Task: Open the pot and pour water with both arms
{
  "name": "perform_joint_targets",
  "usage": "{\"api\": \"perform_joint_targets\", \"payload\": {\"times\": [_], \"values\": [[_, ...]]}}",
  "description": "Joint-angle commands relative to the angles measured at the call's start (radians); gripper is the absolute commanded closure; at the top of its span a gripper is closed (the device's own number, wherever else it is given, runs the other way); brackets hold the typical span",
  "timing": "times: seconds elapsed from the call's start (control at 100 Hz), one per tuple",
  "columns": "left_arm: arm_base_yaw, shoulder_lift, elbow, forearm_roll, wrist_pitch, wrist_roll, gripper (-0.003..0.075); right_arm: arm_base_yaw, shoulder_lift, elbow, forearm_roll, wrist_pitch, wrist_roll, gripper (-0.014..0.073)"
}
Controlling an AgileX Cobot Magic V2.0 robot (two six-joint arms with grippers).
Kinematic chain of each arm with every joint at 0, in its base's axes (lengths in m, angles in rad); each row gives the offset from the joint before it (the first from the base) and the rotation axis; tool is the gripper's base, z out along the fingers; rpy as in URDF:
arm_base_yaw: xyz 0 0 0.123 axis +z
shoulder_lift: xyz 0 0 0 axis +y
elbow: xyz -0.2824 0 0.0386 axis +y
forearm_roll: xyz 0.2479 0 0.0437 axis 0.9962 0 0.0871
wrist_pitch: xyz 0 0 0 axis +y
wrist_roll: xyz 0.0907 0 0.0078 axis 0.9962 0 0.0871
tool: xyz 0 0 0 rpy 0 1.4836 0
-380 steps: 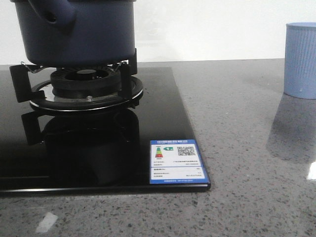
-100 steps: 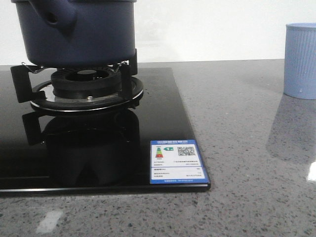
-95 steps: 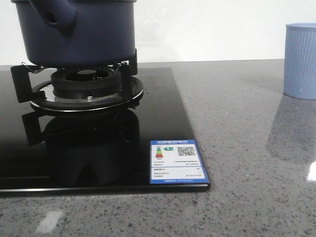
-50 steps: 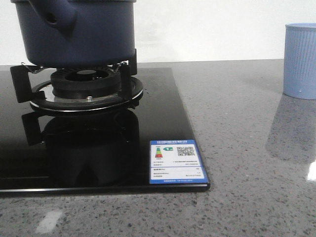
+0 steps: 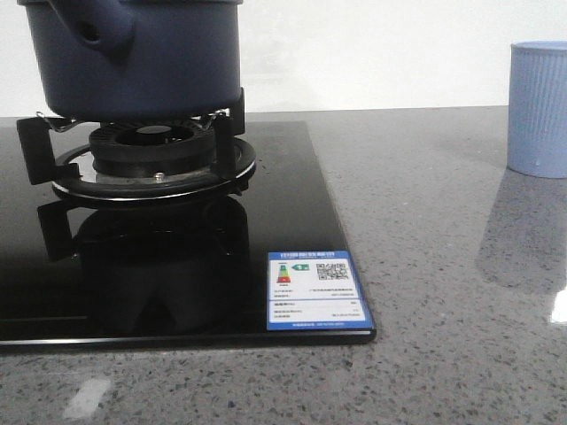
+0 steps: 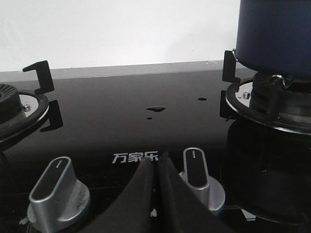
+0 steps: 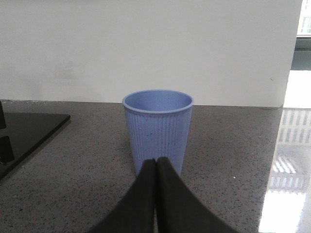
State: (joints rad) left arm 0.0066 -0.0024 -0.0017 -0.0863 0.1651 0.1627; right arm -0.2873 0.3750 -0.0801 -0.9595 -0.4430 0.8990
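we see the pot (image 5: 133, 57), dark navy, sitting on the burner grate (image 5: 142, 150) of a black glass stove (image 5: 292, 212). our left gripper (image 6: 154, 167) is pressed together above the knobs (image 6: 197, 170). our right gripper (image 7: 155, 167) is pressed together, facing the pale blue ribbed cup (image 7: 157, 128) on the grey counter (image 5: 443, 266).

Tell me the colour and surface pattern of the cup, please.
The cup is pale blue with fine vertical ribs, seen best in the right wrist view.
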Motion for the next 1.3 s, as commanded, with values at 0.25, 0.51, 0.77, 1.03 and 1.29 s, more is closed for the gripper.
{"api": "perform_joint_targets", "payload": {"times": [0.25, 0.51, 0.77, 1.03, 1.29], "values": [[-0.008, -0.026, 0.013, -0.001, -0.072, -0.012, 0.0740, 0.001, 0.002, -0.028, 0.025, -0.039, -0.013, 0.0662], [-0.008, -0.026, 0.013, -0.001, -0.072, -0.012, 0.0740, 0.001, 0.002, -0.028, 0.025, -0.039, -0.013, 0.0663], [-0.008, -0.026, 0.013, -0.001, -0.072, -0.012, 0.0740, 0.001, 0.002, -0.028, 0.027, -0.032, -0.013, 0.0662], [-0.008, -0.026, 0.013, -0.001, -0.072, -0.012, 0.0740, 0.039, 0.002, -0.026, 0.391, -0.043, -0.270, 0.0662], [-0.008, -0.026, 0.013, -0.001, -0.072, -0.012, 0.0740, 0.331, 0.002, -0.060, 0.978, 0.236, -1.014, 0.0662]]}}
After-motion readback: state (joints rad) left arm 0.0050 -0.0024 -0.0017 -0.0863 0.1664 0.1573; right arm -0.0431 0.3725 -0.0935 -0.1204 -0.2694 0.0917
